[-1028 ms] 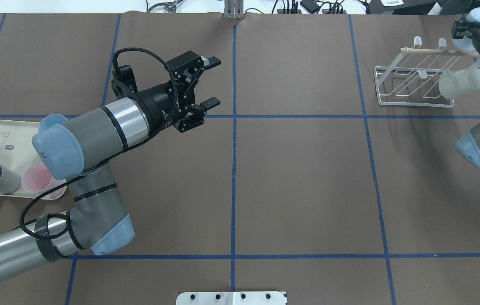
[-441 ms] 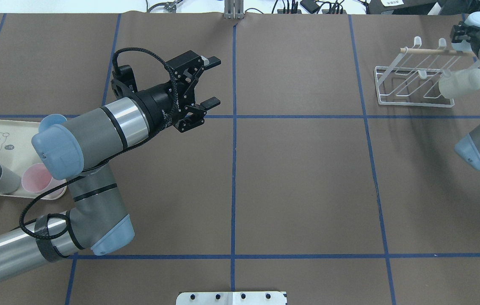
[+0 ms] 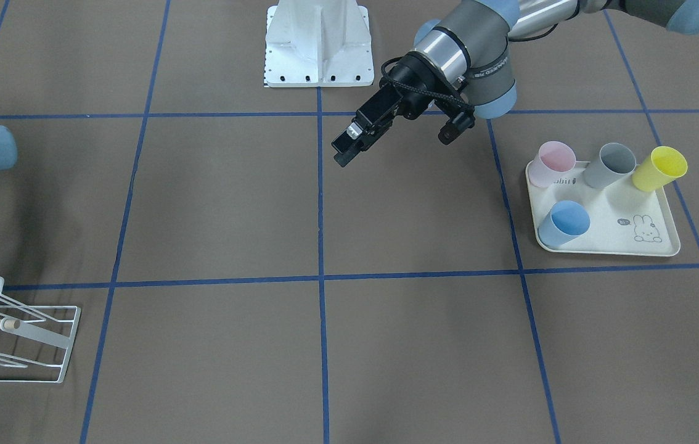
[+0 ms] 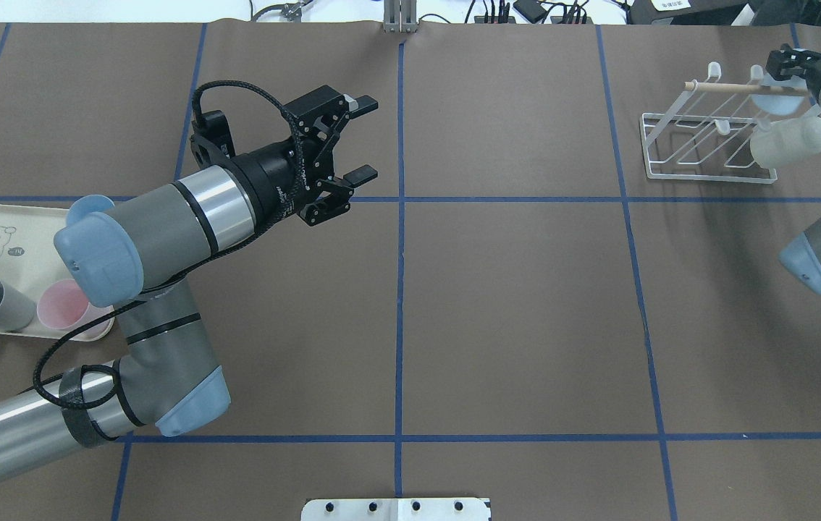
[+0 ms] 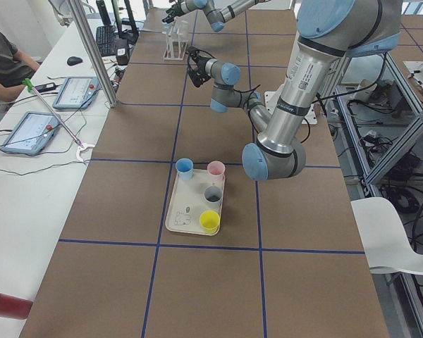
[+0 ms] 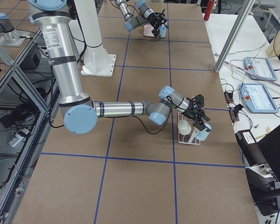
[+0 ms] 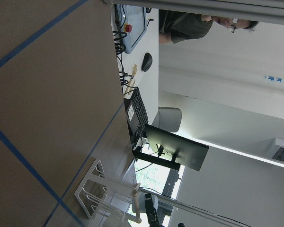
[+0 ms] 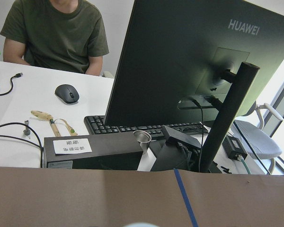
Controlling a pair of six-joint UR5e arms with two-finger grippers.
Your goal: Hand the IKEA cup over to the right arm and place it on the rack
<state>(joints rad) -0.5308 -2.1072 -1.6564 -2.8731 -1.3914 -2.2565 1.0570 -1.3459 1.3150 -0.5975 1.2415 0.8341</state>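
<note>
Handover looks done to me: your left gripper (image 4: 365,140) hangs empty over the table (image 4: 526,304) just left of its centre line, jaws wide, pointed across at the right side, which reads as a pass-off pose. Your right gripper (image 4: 787,72) is at the far right corner, over the rack (image 4: 707,178), and appears to be letting go of the light blue cup (image 4: 780,103). Jaw contact is mostly hidden, so treat that as my read. The cup is right at the wooden rod (image 4: 725,86), probably lined up for a free prong, since the translucent white cup (image 4: 790,141) takes the nearer one, tilted. The blue cup is plain, tapered, pale plastic, half hidden overhead. You've got four more cups parked on the rabbit tray (image 3: 602,231) by the left edge.
</note>
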